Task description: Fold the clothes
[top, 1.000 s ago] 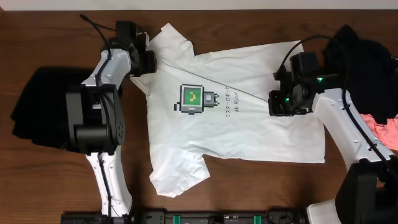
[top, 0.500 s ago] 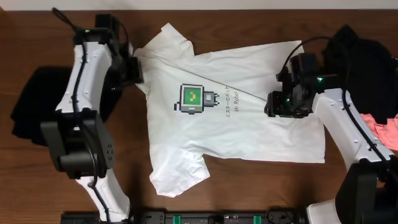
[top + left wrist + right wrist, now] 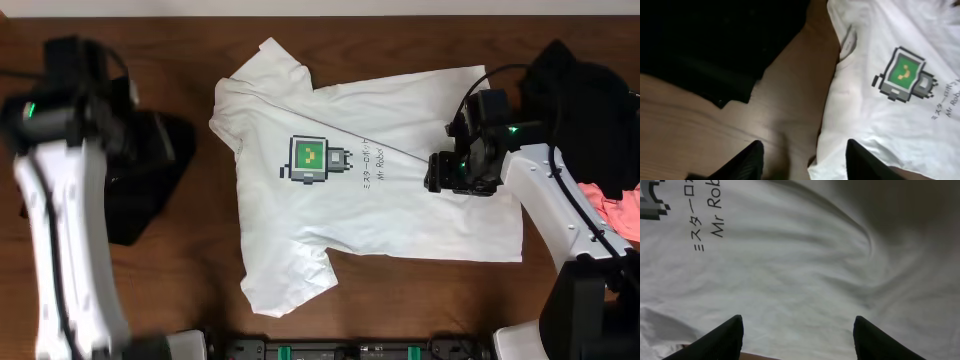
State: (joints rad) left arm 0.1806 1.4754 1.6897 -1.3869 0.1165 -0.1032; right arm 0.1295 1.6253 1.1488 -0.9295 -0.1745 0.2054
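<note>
Folding this shirt looks barely begun. The white T-shirt (image 3: pixel 370 210) lies spread in the middle of the worktop (image 3: pixel 400 310), print (image 3: pixel 312 160) facing up. Its neck end is toward the left arm and its hem toward the right arm. Both short sleeves stick out, one at the far edge (image 3: pixel 270 65) and one at the near edge (image 3: pixel 285 280). A long diagonal crease runs from the neck area toward the hem side. I cannot tell whether it is a loose fold-over or only a wrinkle, and no neat fold shows anywhere on the shirt.

The right tool (image 3: pixel 797 337) hovers low over the rippled white cloth near the hem. Its fingers are spread and nothing is pinched between them, so it is released. The left tool (image 3: pixel 802 162) is also released, its fingers apart with bare wood and the shirt's edge below them. In the overhead view that arm is blurred and well off to the left, over a black garment (image 3: pixel 150 190) lying beside the shirt.

More clothes wait at the right edge of the worktop: a dark heap (image 3: pixel 590 100) and a pink piece (image 3: pixel 625 210), both crumpled.

By my reading, the shirt is laid out and roughly smoothed. Tucking in the sleeves, folding the body and handling the crumpled garments at the right all remain.
</note>
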